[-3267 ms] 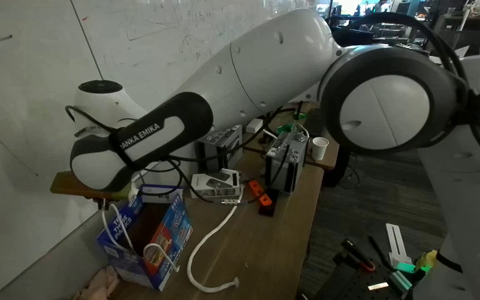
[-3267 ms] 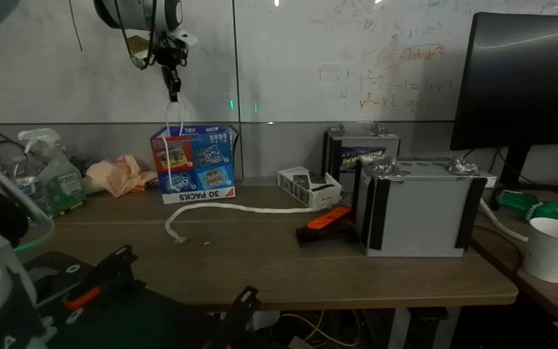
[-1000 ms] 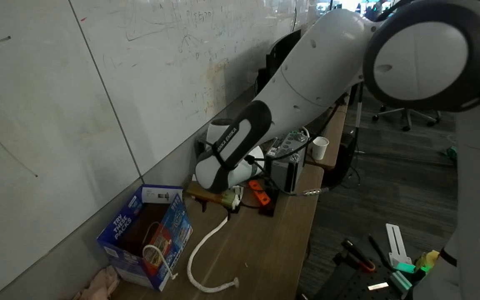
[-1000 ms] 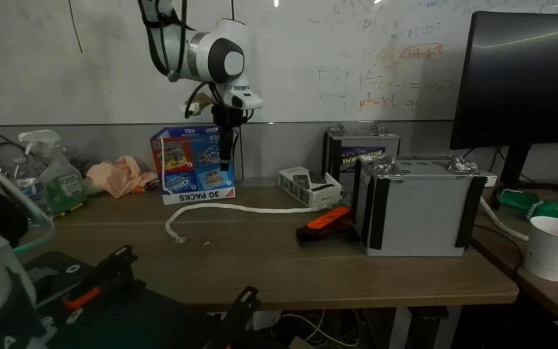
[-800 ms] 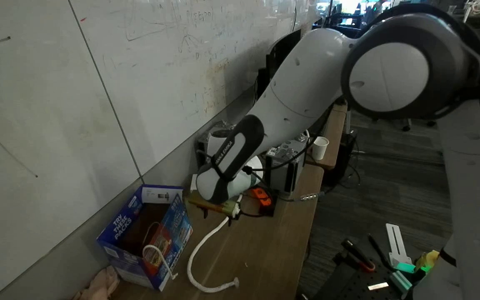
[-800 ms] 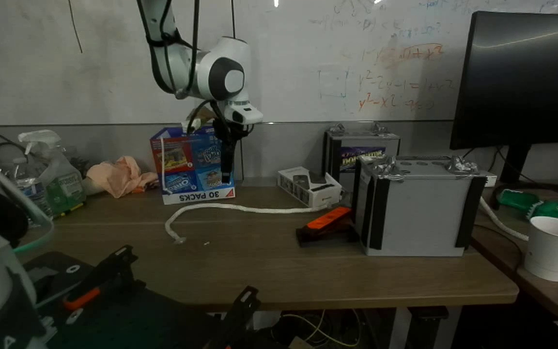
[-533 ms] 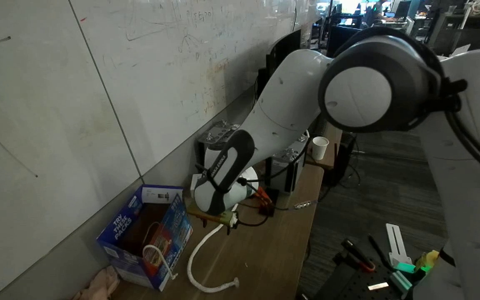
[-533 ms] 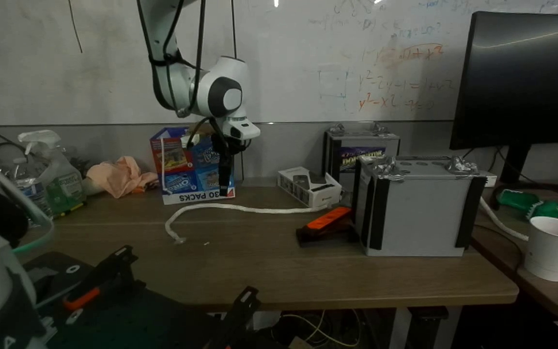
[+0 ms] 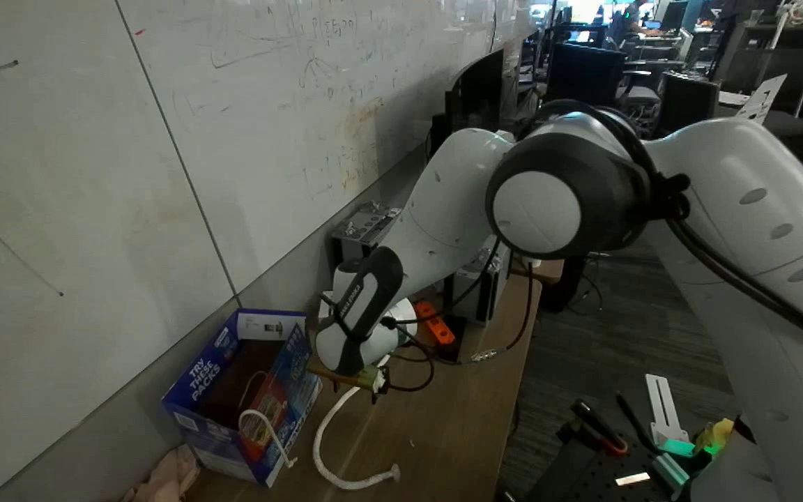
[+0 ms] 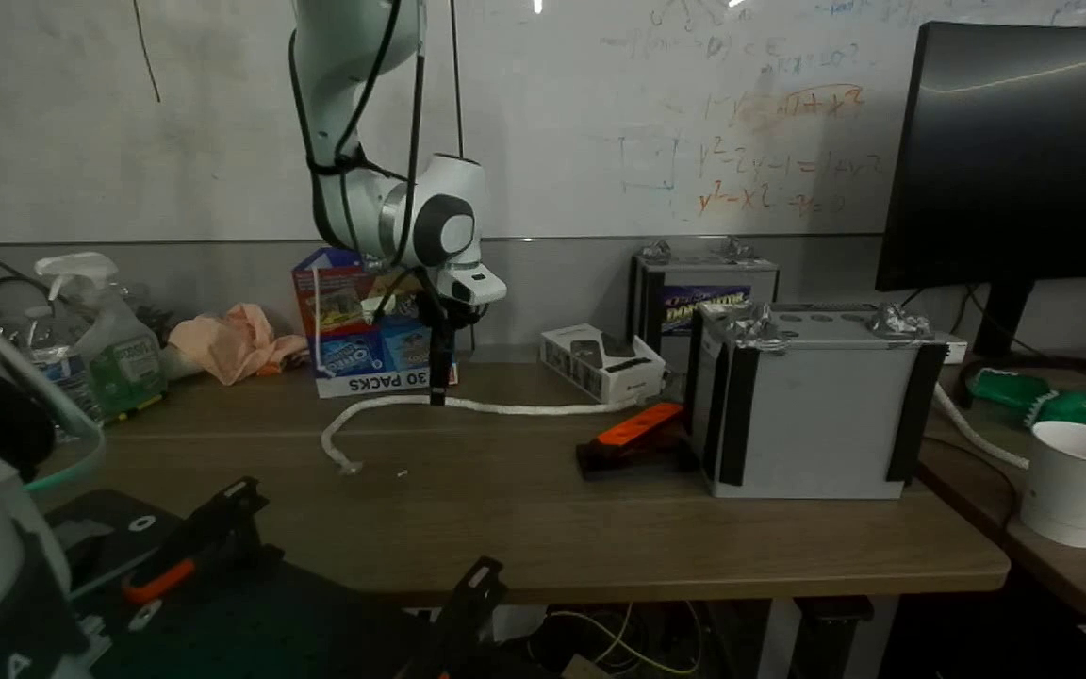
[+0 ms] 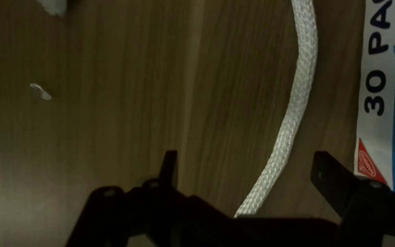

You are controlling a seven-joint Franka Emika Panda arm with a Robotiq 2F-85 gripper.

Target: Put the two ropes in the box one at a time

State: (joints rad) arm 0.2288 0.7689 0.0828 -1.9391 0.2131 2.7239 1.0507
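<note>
White rope (image 11: pixel 297 99), braided weave, loosely curved

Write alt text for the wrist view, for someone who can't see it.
The tool is open at the bottom, a white rope seen ungripped between its jaws and curving up the picture across a wooden table. Part of a blue-and-white box, printed "30" sideways, shows at the right edge; a small white scrap lies at left.
</note>
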